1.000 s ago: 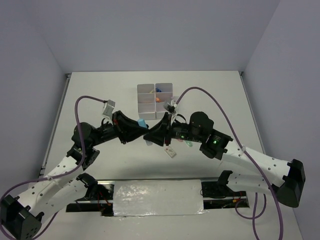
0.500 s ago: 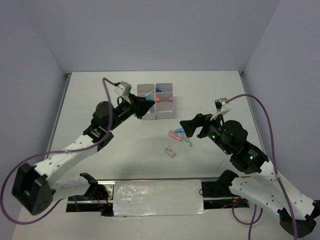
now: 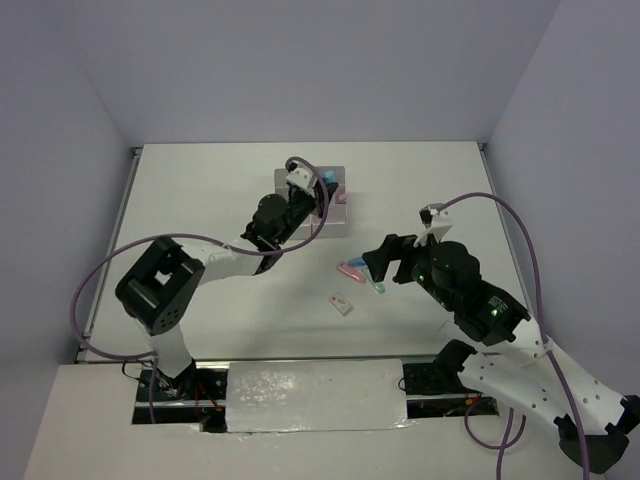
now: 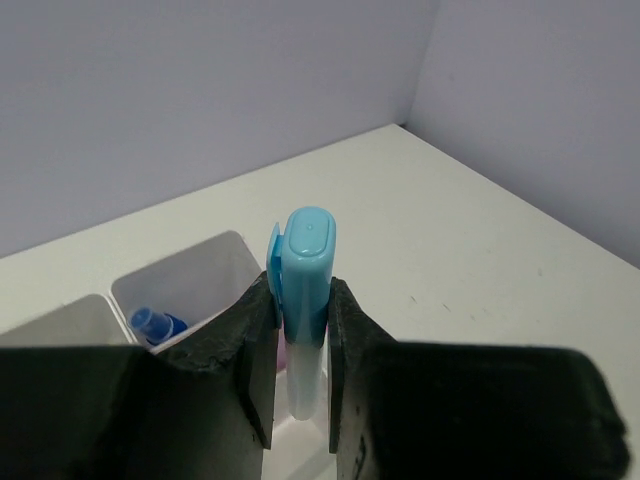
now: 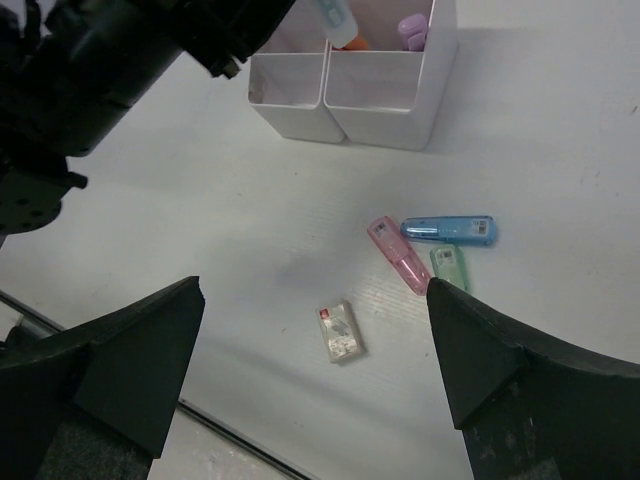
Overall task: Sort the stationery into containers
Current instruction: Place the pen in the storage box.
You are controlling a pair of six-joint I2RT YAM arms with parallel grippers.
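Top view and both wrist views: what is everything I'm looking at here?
table: one, white, under everything.
container block: one, white, square compartments, far middle of the table.
small bottle: one, blue cap, inside a compartment.
purple piece: one, inside a compartment.
orange piece: one, inside a compartment.
capped marker: one, light blue cap, held over the block.
pink marker: one, loose on the table.
blue marker: one, loose, next to the pink one.
green piece: one, loose, beside the pink marker.
wrapped eraser: one, whitish, lying apart, nearer the arms.
cables: two, purple, along the arms.
left gripper: black, shut on the capped marker.
right gripper: black, open, above the loose pieces.
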